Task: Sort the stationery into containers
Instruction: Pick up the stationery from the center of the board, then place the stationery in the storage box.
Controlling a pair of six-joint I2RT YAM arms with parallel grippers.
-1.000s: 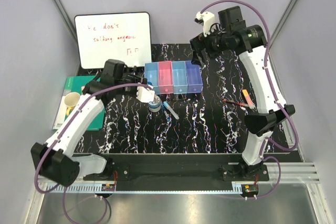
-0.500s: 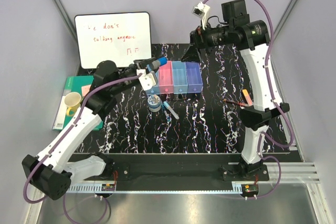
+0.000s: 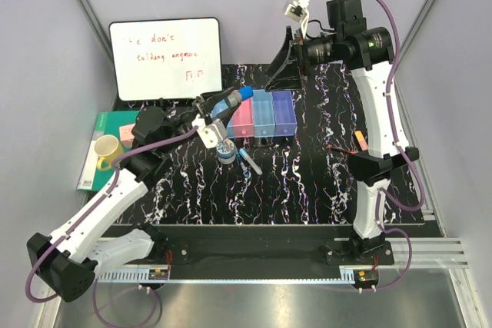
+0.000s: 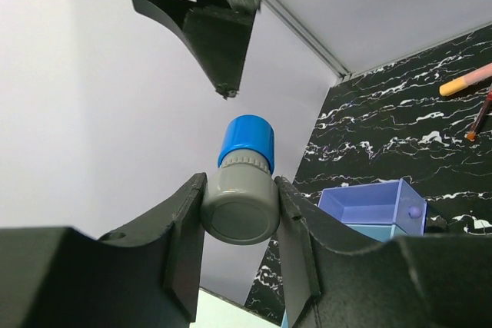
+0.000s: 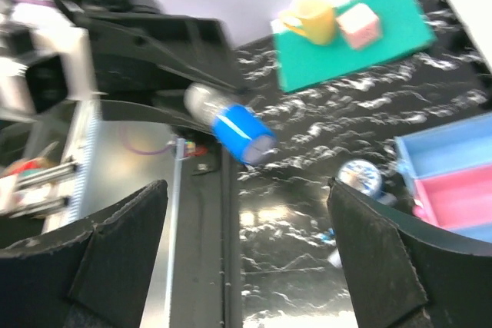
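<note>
My left gripper (image 3: 224, 103) (image 4: 240, 217) is shut on the short blue-capped grey cylinder (image 3: 237, 97) (image 4: 243, 190), holding it in the air over the left end of the containers (image 3: 263, 114). The cylinder (image 5: 231, 126) also shows in the right wrist view. The white-blue tape roll (image 3: 226, 150) (image 5: 360, 177) lies just in front of the bins, with thin blue pens (image 3: 248, 161) beside it. An orange pen (image 3: 361, 142) (image 4: 465, 82) and a dark red-tipped piece (image 3: 343, 151) lie at the right. My right gripper (image 3: 287, 57) (image 5: 246, 259) hangs open and empty, high behind the bins.
A whiteboard (image 3: 164, 58) leans at the back left. A green notebook (image 3: 115, 124) (image 5: 361, 32) carries a yellow mug (image 3: 106, 149) (image 5: 311, 13) at the left edge. The purple-blue bin (image 4: 369, 201) shows to the right of my left fingers.
The left gripper rose from beside the tape roll with the cylinder and moved toward the bins. The right gripper lifted up and to the left.
</note>
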